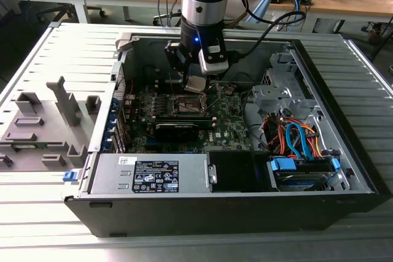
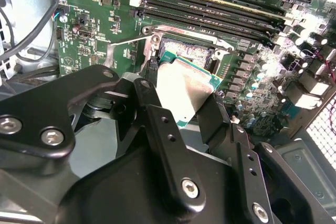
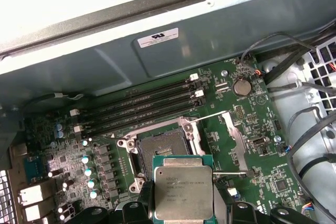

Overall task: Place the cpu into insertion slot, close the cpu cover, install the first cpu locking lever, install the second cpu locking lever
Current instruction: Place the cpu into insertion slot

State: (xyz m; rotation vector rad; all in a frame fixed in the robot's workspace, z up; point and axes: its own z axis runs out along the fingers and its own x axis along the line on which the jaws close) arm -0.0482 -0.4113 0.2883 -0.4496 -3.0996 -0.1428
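Note:
My gripper (image 1: pixel 195 83) is shut on the cpu (image 1: pixel 194 84), a pale silvery square chip held by two opposite edges between black fingers (image 2: pixel 157 116). In both wrist views the cpu (image 3: pixel 182 187) hangs a short way above the motherboard, beside and partly over the insertion slot (image 3: pixel 160 153), a dark square socket with a metal rim. The insertion slot (image 2: pixel 188 51) is bare inside. The cpu cover (image 3: pixel 234 132) stands swung open at the socket's side, with thin wire levers (image 3: pixel 212 115) raised near it.
Several long black memory slots (image 3: pixel 142 106) run along one side of the socket. A memory module, a power supply (image 1: pixel 153 173) and bundled cables (image 1: pixel 295 139) fill the open case. A grey fixture (image 1: pixel 43 127) lies at the exterior view's left.

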